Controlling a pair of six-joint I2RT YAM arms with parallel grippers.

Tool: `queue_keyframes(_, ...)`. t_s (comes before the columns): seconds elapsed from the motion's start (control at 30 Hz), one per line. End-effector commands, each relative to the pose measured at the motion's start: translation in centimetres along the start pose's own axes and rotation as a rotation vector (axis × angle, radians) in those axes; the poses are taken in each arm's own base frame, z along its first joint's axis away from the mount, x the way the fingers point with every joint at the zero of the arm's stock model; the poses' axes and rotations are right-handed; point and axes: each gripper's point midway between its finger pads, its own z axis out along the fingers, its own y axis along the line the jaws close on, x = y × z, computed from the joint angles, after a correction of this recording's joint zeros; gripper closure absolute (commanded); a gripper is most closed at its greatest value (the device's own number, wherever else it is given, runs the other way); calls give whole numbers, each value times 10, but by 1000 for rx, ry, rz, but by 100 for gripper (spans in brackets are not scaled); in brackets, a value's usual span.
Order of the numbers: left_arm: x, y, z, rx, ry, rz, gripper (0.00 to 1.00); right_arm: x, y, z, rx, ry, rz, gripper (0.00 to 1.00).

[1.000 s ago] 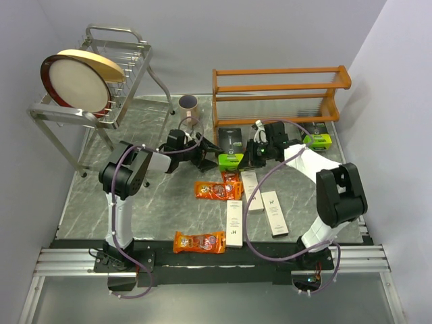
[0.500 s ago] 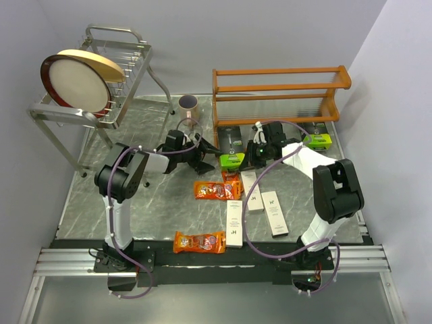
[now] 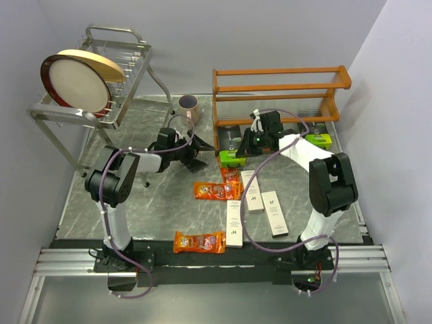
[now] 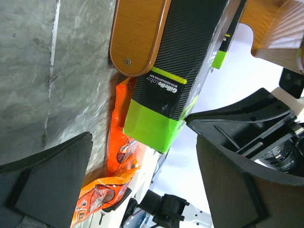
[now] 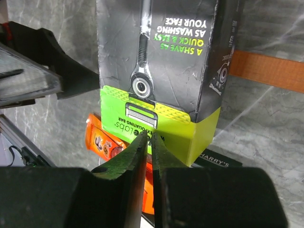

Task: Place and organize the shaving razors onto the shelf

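Top view first: a lime-and-black pack (image 3: 231, 158) lies at the bottom left of the shelf (image 3: 280, 71), black end in by the lowest rail, lime end poking out over the worktop (image 3: 155, 202). The left claw (image 3: 194, 152) is just beside it and the right claw (image 3: 243, 148) is on it. White boxes (image 3: 234, 223) and orange packets (image 3: 199, 241) lie loose nearer the arms.

Left wrist now: the fingers are spread wide. The pack (image 4: 175, 80) sits between them, touching neither, next to the shelf's rounded foot (image 4: 137, 33).

Right wrist: the fingers are drawn almost together, tips on the pack's (image 5: 156, 61) lime band. I can't tell whether they pinch anything.

Looks like this pack is being seated on the bottom tier. Next, I'd say, comes a straight nudge inward to square it up. The left claw looks free to go for a loose box.
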Motion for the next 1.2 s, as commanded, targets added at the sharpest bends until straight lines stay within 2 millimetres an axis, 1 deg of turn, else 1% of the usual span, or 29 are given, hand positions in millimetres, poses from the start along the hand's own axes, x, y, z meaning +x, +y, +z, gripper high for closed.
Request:
queue_keyframes(0.0,-6,-22,-13,41,-36,81,4,-21,13,-5,-13,-56,-49,84)
queue_keyframes(0.03,-7,-25,-14,47,-36,87,4,-23,17,-8,-26,-66,-65,84)
queue_keyframes(0.07,-8,-26,-15,50,-37,92,4,-28,25,-18,-41,-94,-96,84)
queue_keyframes(0.1,-9,-27,-15,51,-36,101,3,-30,29,-24,-48,-107,-112,85)
queue_keyframes(0.13,-9,-29,-15,56,-34,107,3,-30,35,-33,-64,-129,-131,85)
queue_keyframes(0.2,-9,-30,-14,58,-35,105,3,-29,40,-42,-81,-158,-160,85)
queue_keyframes(0.23,-10,-32,-14,65,-36,108,3,-25,42,-46,-94,-173,-174,85)
queue_keyframes(0.3,-9,-30,-13,63,-32,105,3,-18,40,-47,-87,-157,-177,89)
queue_keyframes(0.33,-10,-31,-13,65,-33,106,3,-9,37,-46,-77,-124,-167,91)
queue_keyframes(0.37,-10,-32,-12,66,-28,107,3,-5,36,-45,-73,-116,-162,94)
queue_keyframes(0.47,-11,-32,-13,67,-28,113,3,8,28,-43,-52,-103,-156,100)
queue_keyframes(0.57,-12,-33,-16,66,-37,116,3,19,21,-39,-36,-75,-135,100)
queue_keyframes(0.6,-12,-30,-17,61,-39,118,3,20,19,-38,-31,-74,-132,100)
queue_keyframes(0.67,-13,-31,-20,60,-46,124,3,23,15,-33,-20,-61,-125,100)
queue_keyframes(0.77,-14,-28,-24,53,-59,124,3,20,12,-26,0,-62,-128,100)
queue_keyframes(0.9,-15,-24,-28,38,-69,130,2,9,11,-16,16,-73,-133,100)
queue_keyframes(0.97,-19,-24,-31,36,-81,133,2,9,4,-5,33,-56,-114,100)
queue_keyframes(1.0,-18,-23,-32,31,-82,131,2,2,6,-3,32,-61,-117,100)
queue_keyframes(1.03,-20,-24,-35,33,-91,137,2,4,1,3,45,-48,-112,100)
queue_keyframes(1.07,-21,-24,-36,32,-94,143,2,1,0,5,47,-52,-114,100)
queue_keyframes(1.1,-20,-23,-37,27,-93,143,2,-5,1,8,48,-61,-120,100)
queue_keyframes(1.17,-21,-22,-40,27,-104,141,1,-9,1,10,52,-63,-123,100)
